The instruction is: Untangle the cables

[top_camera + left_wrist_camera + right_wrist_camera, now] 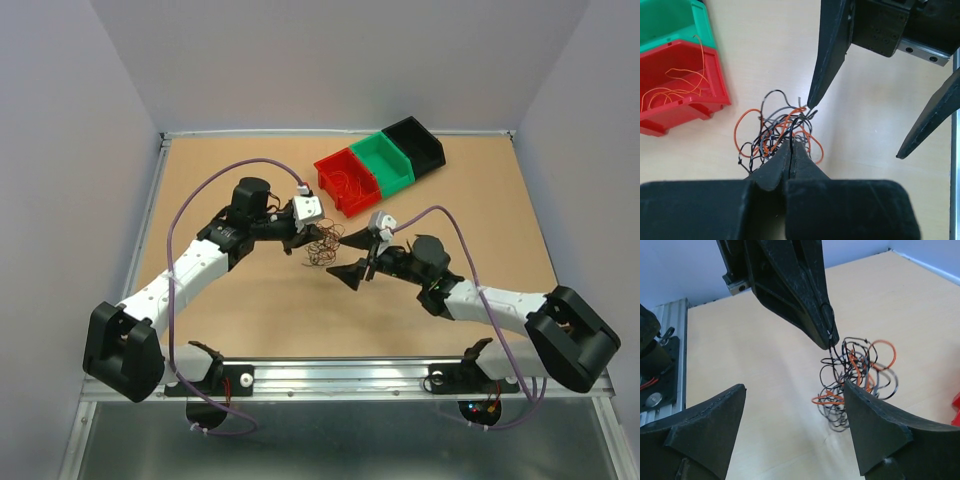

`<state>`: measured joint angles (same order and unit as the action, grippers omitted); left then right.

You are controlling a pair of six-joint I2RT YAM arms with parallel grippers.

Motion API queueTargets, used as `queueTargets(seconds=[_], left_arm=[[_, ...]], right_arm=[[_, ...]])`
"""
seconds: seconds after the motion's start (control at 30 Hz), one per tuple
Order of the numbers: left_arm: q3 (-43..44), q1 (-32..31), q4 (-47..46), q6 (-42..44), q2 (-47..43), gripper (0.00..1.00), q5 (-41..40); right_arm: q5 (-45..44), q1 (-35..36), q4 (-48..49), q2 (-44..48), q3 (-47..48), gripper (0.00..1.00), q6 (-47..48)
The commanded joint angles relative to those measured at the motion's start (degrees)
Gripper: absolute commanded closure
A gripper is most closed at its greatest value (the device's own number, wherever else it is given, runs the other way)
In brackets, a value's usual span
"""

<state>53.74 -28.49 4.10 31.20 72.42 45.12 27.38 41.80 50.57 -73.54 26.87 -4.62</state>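
Pinches the cables (775,127) in the left pincer (791,145); spreads the right pincer (855,129) wide, empty.

Works over a tan table (250,310), with three bins (384,163), black, green and red, in a row beyond both pincers, the red bin (675,105) nearest the left one and holding loose orange strands (670,90). Holds the left pincer's jaws pressed together on strands of the clump, red-orange and black loops spilling just ahead of its tips. Sets the right pincer opposite, jaws far apart, one fingertip (812,97) right at the clump's far edge, the other well clear.
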Motion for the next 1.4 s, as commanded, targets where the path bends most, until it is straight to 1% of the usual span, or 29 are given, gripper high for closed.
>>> queueTargets(seconds=[0.0, 0.2, 0.33, 0.47, 0.6, 0.63, 0.67, 0.7, 0.73, 0.8, 0.9, 0.97, 1.0, 1.03, 1.07, 1.13, 1.17, 1.2, 1.23, 1.3, 1.37], left_arm=[[2.78, -0.25, -0.68, 0.61, -2.02, 1.0, 3.56], [3.3, -0.25, 1.61, 1.84, -3.6, 1.0, 6.11], [4.01, -0.34, 2.93, 2.28, -3.96, 1.0, 7.87], [4.89, -0.34, 5.04, 3.6, -4.39, 1.0, 9.54], [6.29, -0.51, 7.59, 4.66, -5.36, 1.0, 10.42], [6.82, -0.43, 7.59, 4.57, -5.8, 1.0, 10.34], [7.08, -0.43, 7.59, 4.31, -6.15, 1.0, 9.99], [7.52, -0.6, 6.9, 3.09, -6.94, 1.0, 9.64], [8.66, -0.6, 6.19, 1.86, -7.38, 1.0, 9.2], [10.24, -0.6, 4.79, -0.69, -8.26, 1.0, 5.69], [15.85, -0.6, 3.2, -4.47, -8.79, 1.0, -2.47], [18.15, -0.6, 2.93, -5.62, -8.88, 1.0, -5.38], [20.42, -0.6, 2.24, -6.93, -8.97, 1.0, -8.53], [21.58, -0.51, 1.79, -6.94, -9.05, 1.0, -8.56], [22.72, -0.51, 1.44, -8.68, -8.88, 1.0, -13.26], [26.13, -0.51, 0.39, -10.63, -8.44, 1.0, -19.86], [27.2, -0.25, 0.12, -11.5, -8.09, 1.0, -26.69], [28.78, -0.16, -0.4, -11.77, -8.0, 1.0, -29.8], [29.32, 0.71, -1.02, -11.86, -8.09, 1.0, -34.96], [30.11, 2.12, -2.77, -11.95, -8.53, 1.0, -38.25], [32.04, 4.13, -3.04, -11.87, -8.79, 1.0, -41.68]], right_arm=[[-0.21, 0.21, -0.38, -0.55, 1.24, 0.15, 2.51], [0.22, 0.21, -0.38, -3.89, 7.91, 0.15, 3.57], [-1.1, 0.21, -0.47, -4.86, 10.39, 0.16, 4.09], [-1.01, 0.21, -0.47, -7.84, 13.9, 0.17, 4.1], [0.04, 0.21, -0.38, -13.72, 16.97, 0.23, 4.1], [0.57, 0.21, -0.29, -16.17, 17.42, 0.29, 4.1], [1.53, 0.21, -0.29, -17.68, 18.12, 0.33, 3.75], [2.06, 0.21, -0.03, -18.91, 18.91, 0.41, 3.4], [2.5, 0.21, 0.23, -21.36, 19.18, 0.44, 2.87], [4.0, 0.21, 0.93, -23.31, 19.01, 0.5, 1.55], [4.27, 0.21, 6.73, -25.77, 15.33, 0.62, -1.08], [4.0, 0.21, 8.4, -26.3, 14.09, 0.65, -1.79], [3.91, 0.21, 8.76, -26.65, 13.21, 0.69, -2.14], [3.91, 0.21, 8.93, -26.74, 13.21, 0.69, -2.14], [3.83, 0.21, 9.11, -26.83, 11.99, 0.7, -2.23], [3.48, 0.21, 9.81, -26.31, 10.58, 0.7, -2.32], [2.43, 0.21, 9.99, -25.96, 9.18, 0.7, -2.49], [1.72, 0.21, 10.25, -25.08, 8.29, 0.73, -2.5], [1.11, 0.21, 10.25, -24.64, 7.67, 0.75, -2.58], [-1.0, 0.21, 10.25, -23.67, 5.56, 0.79, -2.58], [-2.84, 0.21, 10.25, -22.27, 4.25, 0.86, -2.58]])
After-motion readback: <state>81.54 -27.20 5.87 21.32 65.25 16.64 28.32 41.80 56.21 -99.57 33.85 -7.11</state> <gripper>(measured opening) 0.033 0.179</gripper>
